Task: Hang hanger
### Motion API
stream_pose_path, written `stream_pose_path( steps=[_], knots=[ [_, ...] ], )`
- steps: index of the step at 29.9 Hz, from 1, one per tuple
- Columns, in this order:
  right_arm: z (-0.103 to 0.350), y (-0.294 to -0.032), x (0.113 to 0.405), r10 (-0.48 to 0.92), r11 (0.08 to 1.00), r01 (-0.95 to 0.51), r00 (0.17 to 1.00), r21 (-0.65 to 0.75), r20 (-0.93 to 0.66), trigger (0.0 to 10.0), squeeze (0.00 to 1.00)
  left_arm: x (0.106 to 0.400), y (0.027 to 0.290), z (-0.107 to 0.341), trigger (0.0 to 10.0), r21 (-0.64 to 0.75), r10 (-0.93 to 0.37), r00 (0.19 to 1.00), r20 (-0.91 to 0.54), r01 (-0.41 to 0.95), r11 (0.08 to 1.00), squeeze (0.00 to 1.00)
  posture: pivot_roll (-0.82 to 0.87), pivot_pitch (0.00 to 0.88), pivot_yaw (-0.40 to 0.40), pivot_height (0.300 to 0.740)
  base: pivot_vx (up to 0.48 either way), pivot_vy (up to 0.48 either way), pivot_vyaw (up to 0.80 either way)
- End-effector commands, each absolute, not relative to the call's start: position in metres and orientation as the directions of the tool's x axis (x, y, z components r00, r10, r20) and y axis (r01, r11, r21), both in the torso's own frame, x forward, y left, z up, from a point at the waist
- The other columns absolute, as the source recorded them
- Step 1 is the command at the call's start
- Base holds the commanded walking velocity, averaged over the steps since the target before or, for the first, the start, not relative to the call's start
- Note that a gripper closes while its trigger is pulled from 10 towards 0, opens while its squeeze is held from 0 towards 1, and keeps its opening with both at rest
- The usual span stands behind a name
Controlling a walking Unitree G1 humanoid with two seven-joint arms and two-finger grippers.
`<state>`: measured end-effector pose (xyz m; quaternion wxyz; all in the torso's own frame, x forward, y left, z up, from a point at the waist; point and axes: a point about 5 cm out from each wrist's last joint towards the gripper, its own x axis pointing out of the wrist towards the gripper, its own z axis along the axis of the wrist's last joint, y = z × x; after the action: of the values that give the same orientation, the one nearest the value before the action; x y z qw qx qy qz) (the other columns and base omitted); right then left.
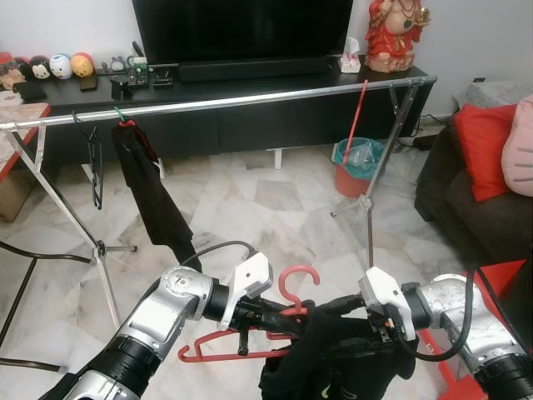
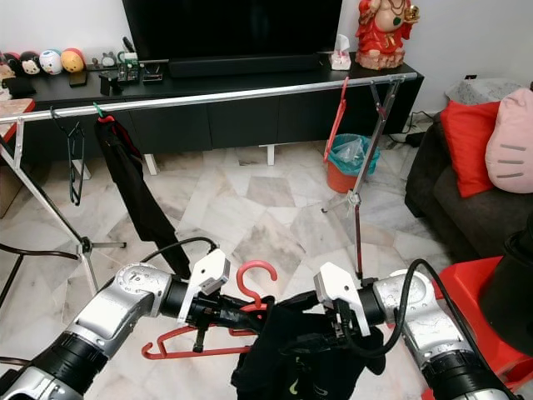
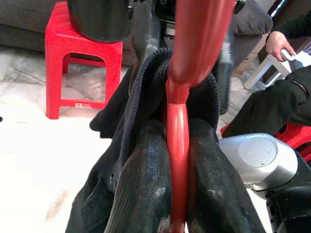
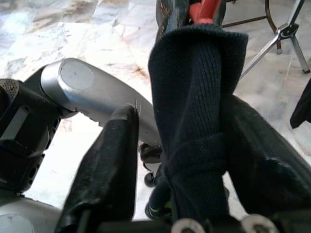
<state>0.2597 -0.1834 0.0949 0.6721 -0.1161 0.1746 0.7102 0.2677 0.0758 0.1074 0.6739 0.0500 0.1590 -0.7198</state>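
Marble floor (image 1: 283,208), red hanger (image 1: 250,337) level (hook (image 1: 298,279) up), left end effector (image 3: 177,194) clamping.

No legible text, labels, brands or numbers anywhere.

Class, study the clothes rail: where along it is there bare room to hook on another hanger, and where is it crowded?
The rail is bare along the long stretch between the hanging black garment and the red hanger hanging near its right end. The left end is crowded: an empty black hanger hangs close beside that garment.
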Motion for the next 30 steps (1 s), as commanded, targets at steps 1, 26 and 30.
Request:
stream_pose_path(
  steps=[1, 26, 30],
  knots=[
    [0.0898, -0.1859, 0.2568, 0.894, -0.049, -0.992, -0.095, 0.114, -0.439, 0.0, 0.00, 0.2703, 0.0723, 0.1211, 10.0, -0.114, -0.965, -0.094, -0.244, 0.991, -0.068, 0.00, 0.02, 0.004, -0.009, 0.740, 0.000, 0.000, 0.00],
    [0.0846, -0.1796, 0.2528, 0.908, -0.037, -0.991, -0.088, 0.132, -0.410, 0.0, 0.00, 0.2704, 0.0695, 0.1219, 10.0, -0.114, -0.972, -0.086, -0.221, 0.992, -0.062, 0.00, 0.02, 0.000, -0.010, 0.740, 0.000, 0.000, 0.00],
    [0.0850, -0.1782, 0.2527, 0.910, -0.042, -0.990, -0.094, 0.137, -0.403, 0.0, 0.00, 0.2711, 0.0689, 0.1233, 10.0, -0.111, -0.973, -0.083, -0.216, 0.992, -0.060, 0.00, 0.02, 0.000, -0.011, 0.740, 0.000, 0.000, 0.00]
  ],
)
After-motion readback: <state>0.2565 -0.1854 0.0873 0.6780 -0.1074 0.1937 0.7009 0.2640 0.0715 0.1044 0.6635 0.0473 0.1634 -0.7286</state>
